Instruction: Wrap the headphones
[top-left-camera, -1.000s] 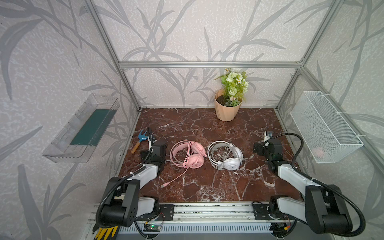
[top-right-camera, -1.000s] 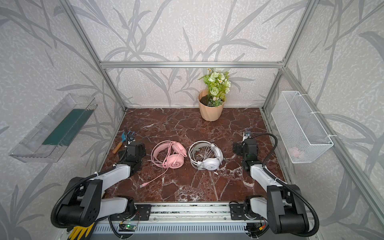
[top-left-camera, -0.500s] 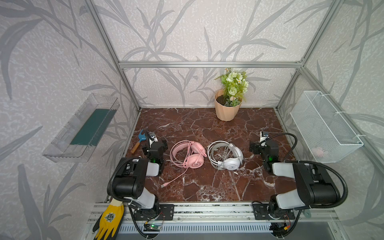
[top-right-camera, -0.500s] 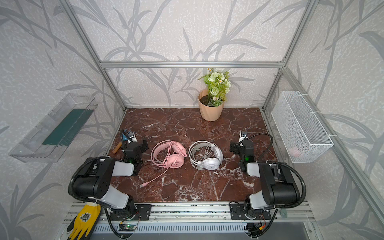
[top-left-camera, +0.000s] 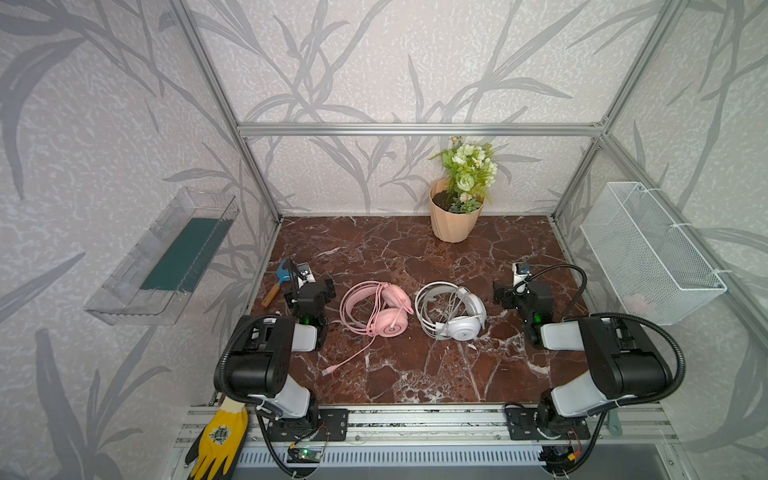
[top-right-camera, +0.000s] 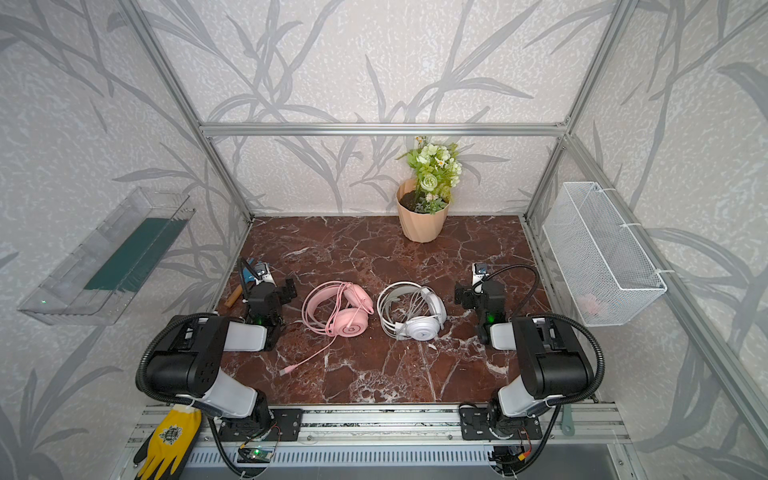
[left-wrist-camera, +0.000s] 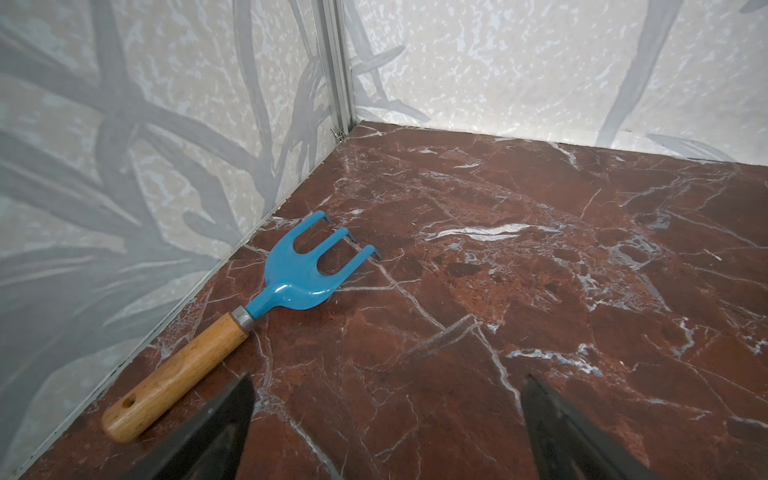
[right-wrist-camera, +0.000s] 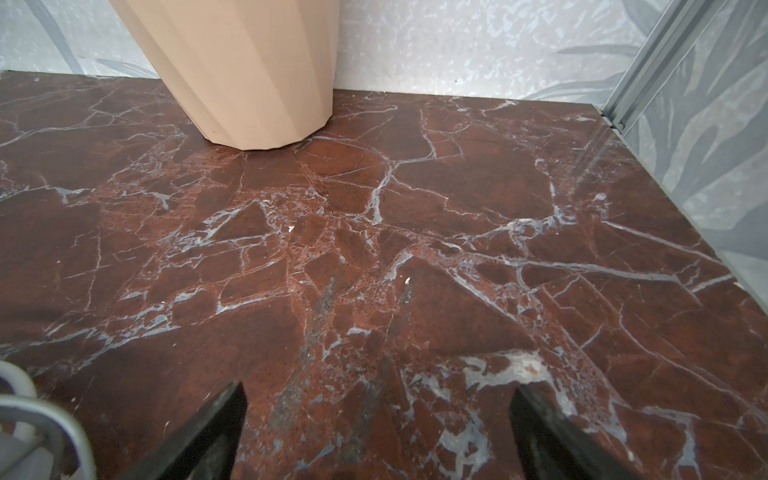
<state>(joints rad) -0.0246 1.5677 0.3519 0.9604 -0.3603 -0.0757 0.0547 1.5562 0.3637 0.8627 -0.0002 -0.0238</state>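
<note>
At the left wall my left gripper (left-wrist-camera: 388, 384) gapes empty beside a blue three-pronged rake with wooden handle (left-wrist-camera: 299, 270), only its tips in frame. Further right lie the pink wired over-ear headphones (top-left-camera: 390, 326), then the white wired over-ear headphones (top-left-camera: 463, 328), both untouched. My right gripper (right-wrist-camera: 376, 390), equally wide and empty, sees just a cropped sliver of the white pair.

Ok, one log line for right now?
left pincer: open, empty | right pincer: open, empty | pink headset: flat, cable trailing | white headset: flat | wrap: not begun

Bright even light, soft shadows, sharp
</note>
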